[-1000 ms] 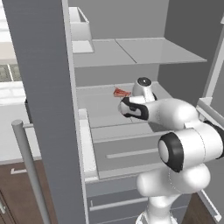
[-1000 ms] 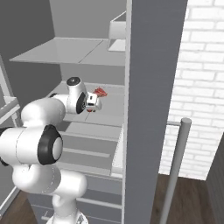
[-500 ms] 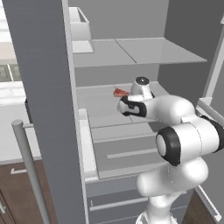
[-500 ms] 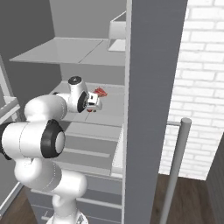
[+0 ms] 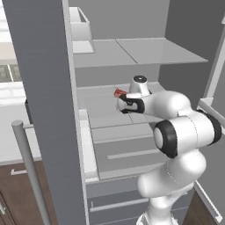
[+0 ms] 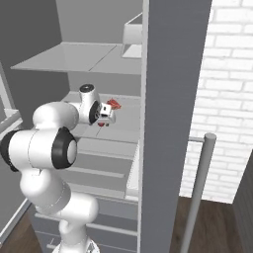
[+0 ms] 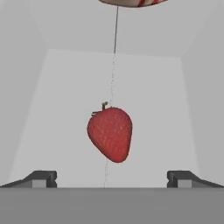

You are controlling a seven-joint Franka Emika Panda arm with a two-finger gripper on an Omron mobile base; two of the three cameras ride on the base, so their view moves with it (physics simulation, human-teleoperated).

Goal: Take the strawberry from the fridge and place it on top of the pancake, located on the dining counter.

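Note:
In the hand view the strawberry (image 7: 110,133), small and deep red with a short green stem, lies on a pale grey shelf of the fridge (image 5: 39,88). It sits centred just beyond my gripper (image 7: 111,179). The gripper is open, its two dark fingertips (image 7: 41,178) spread wide on either side with nothing between them. From the base views my hand (image 5: 125,104) reaches in over the middle shelf (image 5: 101,110), and a small red speck, the strawberry (image 6: 101,123), shows just under the hand (image 6: 105,116). The pancake and dining counter are out of view.
A flatter pinkish-red slab (image 5: 118,92) (image 6: 114,103) lies on the same shelf just behind the berry. A white box (image 5: 81,26) stands on the shelf above. The open door panels (image 6: 168,99) with long silver handles (image 5: 30,171) (image 6: 197,192) flank the opening. Drawers (image 5: 127,154) sit below.
My hand has edged slightly deeper and leftward over the shelf, and the elbow has swung a little. The strawberry and the slab have stayed put.

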